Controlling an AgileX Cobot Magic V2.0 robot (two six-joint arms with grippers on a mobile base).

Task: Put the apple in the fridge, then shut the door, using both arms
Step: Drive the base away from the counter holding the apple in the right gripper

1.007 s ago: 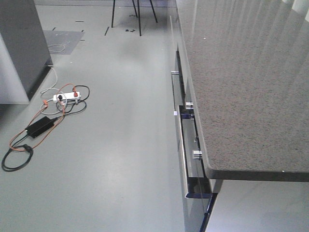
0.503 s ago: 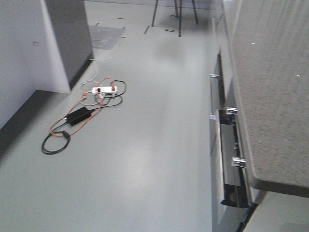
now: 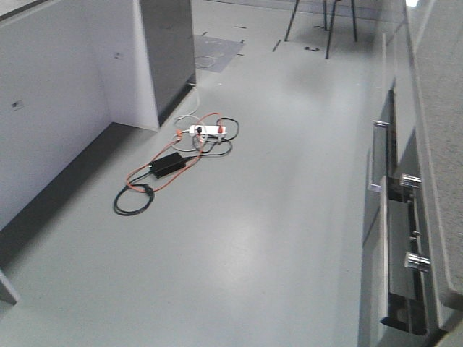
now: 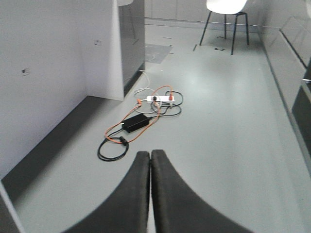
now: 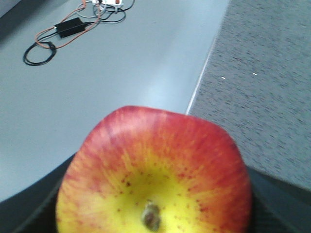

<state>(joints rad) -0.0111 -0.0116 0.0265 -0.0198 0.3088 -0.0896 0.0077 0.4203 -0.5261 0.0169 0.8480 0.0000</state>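
Firmly gripped, the apple (image 5: 155, 165) fills the right wrist view, its stem pit facing the lens and its red skin running to yellow. The right gripper (image 5: 153, 218) is clamped on it. Dark pads (image 5: 277, 204) show at the fruit's lower left and lower right, touching its sides, so the fruit sits between the jaws and not ahead of them. It hangs over the edge of the counter (image 5: 262, 73), with the floor (image 5: 121, 58) off to the left.

The left gripper (image 4: 150, 160) carries nothing. Its two fingers (image 4: 131, 194) are pressed together, pointing out over the floor toward the cables (image 4: 146, 116) and a chair (image 4: 226, 7) at the far end.

An apple like this is likely light and hard, but its waxy, rounded skin can slip, and too tight a squeeze would bruise it. The best hold looks to be across its widest part, roughly where the pads sit now.

A tall dark unit (image 3: 168, 50) stands at the far left, past the cables. Whether it is the fridge cannot be told, and no open door shows in any view. By that reckoning the placing is yet to come, and the left gripper seems free for the door.
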